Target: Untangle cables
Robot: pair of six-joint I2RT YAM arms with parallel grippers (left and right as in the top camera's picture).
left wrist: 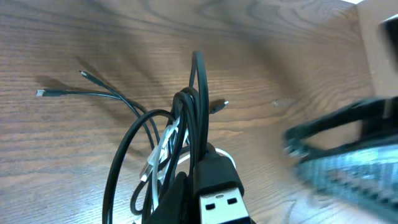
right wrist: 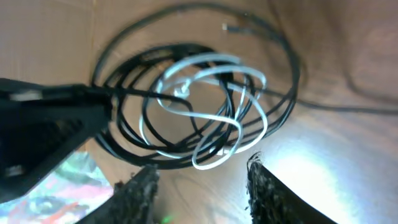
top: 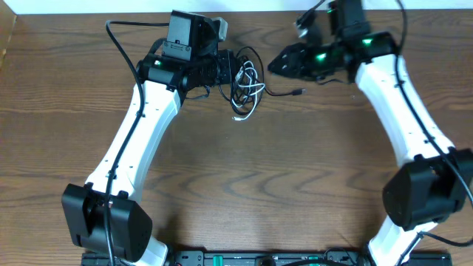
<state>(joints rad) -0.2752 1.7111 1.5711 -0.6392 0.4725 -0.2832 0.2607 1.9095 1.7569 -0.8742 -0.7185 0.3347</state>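
The cables hang from my left gripper as one tangled coil of black loops with a thin white cable through it, above the back middle of the table. My left gripper is shut on the coil's left side. In the left wrist view its dark fingers pinch the black strands beside a large USB plug. My right gripper hangs just right of the coil, open, with nothing between its fingers. In the right wrist view the black coil and white loops lie ahead of that gripper.
A loose black cable end trails right of the coil; two thin plug ends lie on the wood beyond it. The table's back edge runs close behind both grippers. The right arm shows blurred near the left gripper.
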